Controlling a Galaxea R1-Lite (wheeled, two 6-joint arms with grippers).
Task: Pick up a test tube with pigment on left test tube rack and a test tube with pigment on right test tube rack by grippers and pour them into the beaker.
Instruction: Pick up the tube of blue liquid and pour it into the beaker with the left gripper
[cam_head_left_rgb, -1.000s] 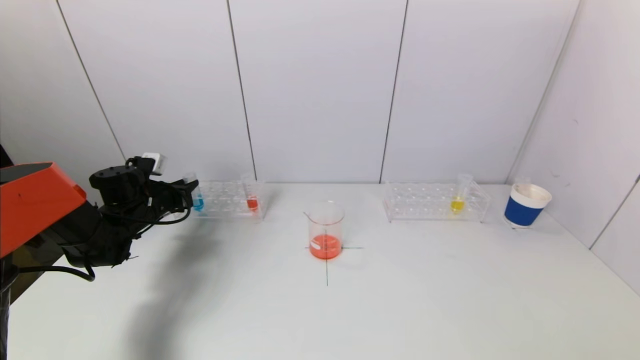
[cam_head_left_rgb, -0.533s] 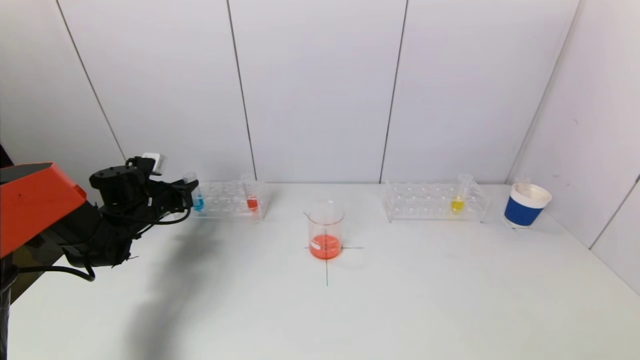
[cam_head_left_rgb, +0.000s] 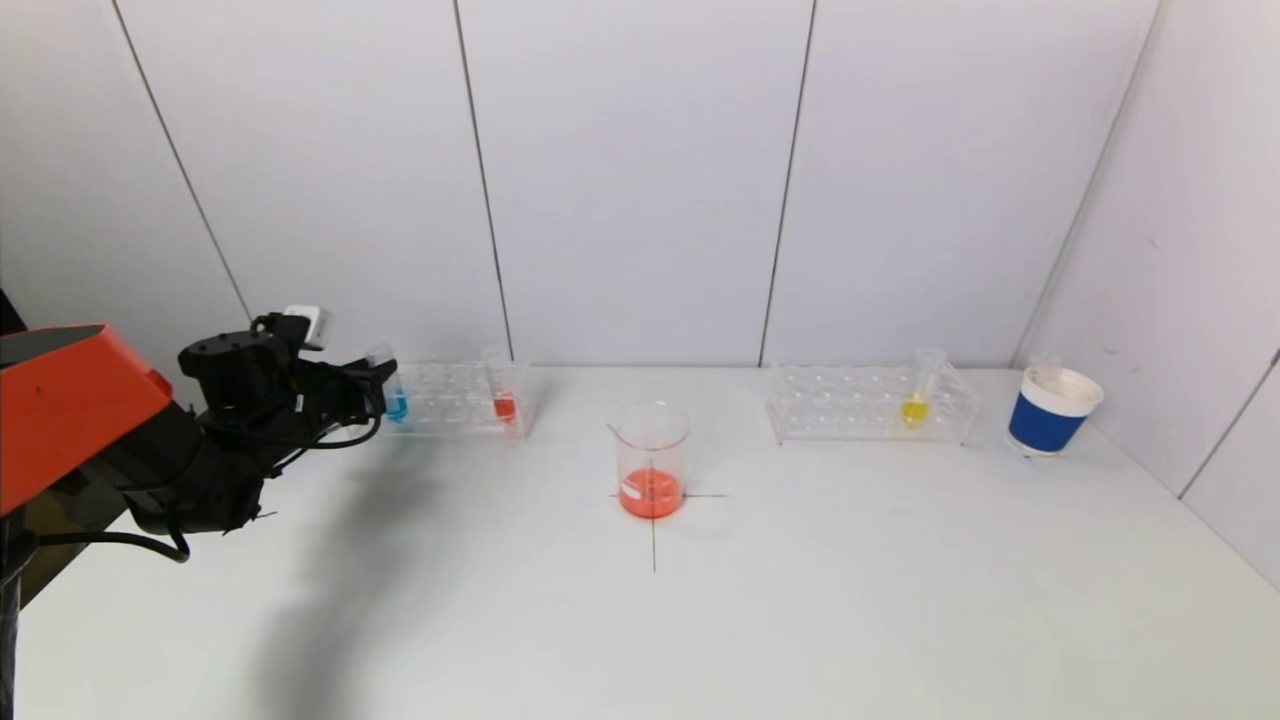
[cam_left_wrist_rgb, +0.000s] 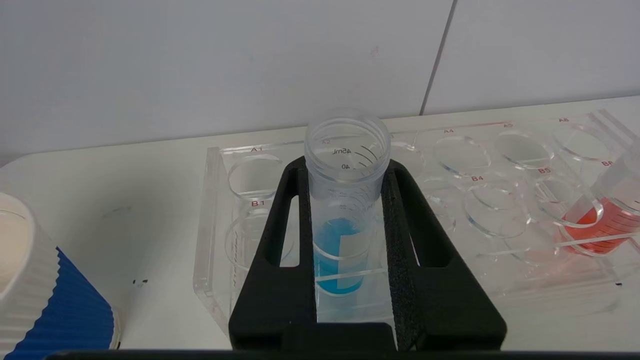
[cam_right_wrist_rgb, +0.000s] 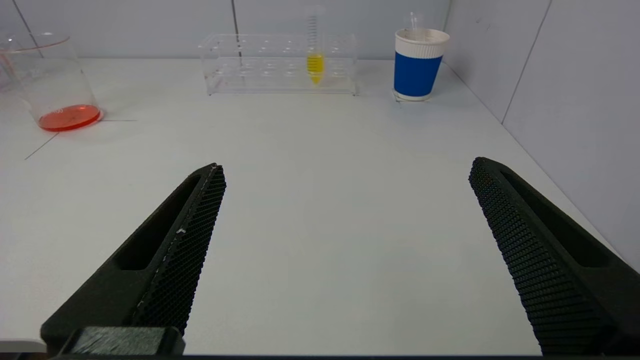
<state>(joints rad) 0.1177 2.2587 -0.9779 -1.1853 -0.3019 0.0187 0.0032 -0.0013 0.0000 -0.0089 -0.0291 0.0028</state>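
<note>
The clear left rack (cam_head_left_rgb: 455, 400) holds a blue-pigment tube (cam_head_left_rgb: 393, 398) at its left end and a red-pigment tube (cam_head_left_rgb: 503, 400) at its right end. My left gripper (cam_head_left_rgb: 378, 385) is shut on the blue tube (cam_left_wrist_rgb: 345, 200), which still stands in the rack (cam_left_wrist_rgb: 220, 240). The red tube also shows in the left wrist view (cam_left_wrist_rgb: 602, 220). The right rack (cam_head_left_rgb: 868, 405) holds a yellow-pigment tube (cam_head_left_rgb: 916, 400). The beaker (cam_head_left_rgb: 652, 460) with orange-red liquid stands at mid-table. My right gripper (cam_right_wrist_rgb: 345, 175) is open and empty above bare table, far from the yellow tube (cam_right_wrist_rgb: 315, 62); it is outside the head view.
A blue-and-white paper cup (cam_head_left_rgb: 1050, 410) stands right of the right rack. Another blue cup (cam_left_wrist_rgb: 45, 300) stands beside the left rack in the left wrist view. A black cross (cam_head_left_rgb: 655, 530) marks the beaker's spot. Walls close off the back and right.
</note>
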